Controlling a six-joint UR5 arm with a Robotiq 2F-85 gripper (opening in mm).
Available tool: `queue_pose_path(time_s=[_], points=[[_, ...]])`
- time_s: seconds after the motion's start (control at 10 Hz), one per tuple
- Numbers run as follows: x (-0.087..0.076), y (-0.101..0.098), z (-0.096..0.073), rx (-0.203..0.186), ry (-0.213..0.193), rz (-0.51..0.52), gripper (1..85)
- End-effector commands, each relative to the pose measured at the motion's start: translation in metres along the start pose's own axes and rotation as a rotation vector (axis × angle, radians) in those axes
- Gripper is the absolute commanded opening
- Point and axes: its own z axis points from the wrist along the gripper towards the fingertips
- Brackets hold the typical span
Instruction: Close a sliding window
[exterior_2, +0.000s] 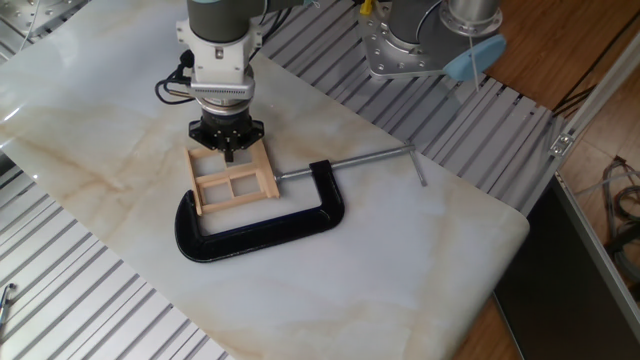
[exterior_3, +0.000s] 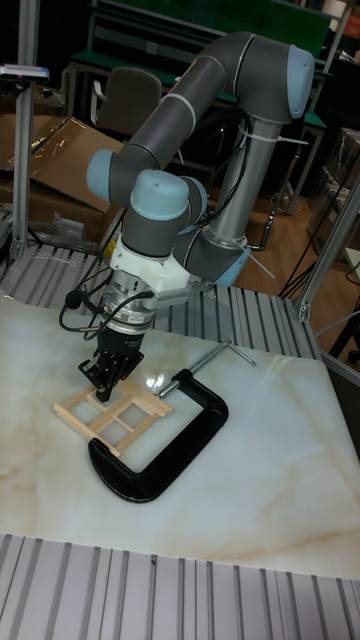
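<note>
The sliding window (exterior_2: 232, 178) is a small pale wooden frame with thin slats. It lies flat on the marble table, its near edge held in the black C-clamp (exterior_2: 262, 226). My gripper (exterior_2: 229, 152) points straight down over the window's far end, fingers together, shut, with the tips at the far pane. In the tall fixed view the gripper (exterior_3: 103, 392) stands over the far end of the window (exterior_3: 115, 408), with the C-clamp (exterior_3: 175, 440) in front. Whether the tips touch a slat is hidden by the gripper body.
The clamp's steel screw (exterior_2: 365, 159) reaches right toward the table's back edge. A metal arm base (exterior_2: 405, 45) stands behind on the ribbed aluminium surface. The marble slab's front-right corner (exterior_2: 515, 225) drops off toward the floor.
</note>
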Motion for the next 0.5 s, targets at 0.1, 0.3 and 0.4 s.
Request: queue_pose_path(time_s=[0.1, 0.3, 0.4], points=[[-0.0038, -0.0025, 0.0013, 0.003, -0.015, -0.015, 0.7], [-0.0037, -0.0025, 0.0015, 0.003, -0.015, -0.019, 0.7], [-0.0034, -0.0025, 0.0019, 0.003, -0.015, -0.024, 0.7]])
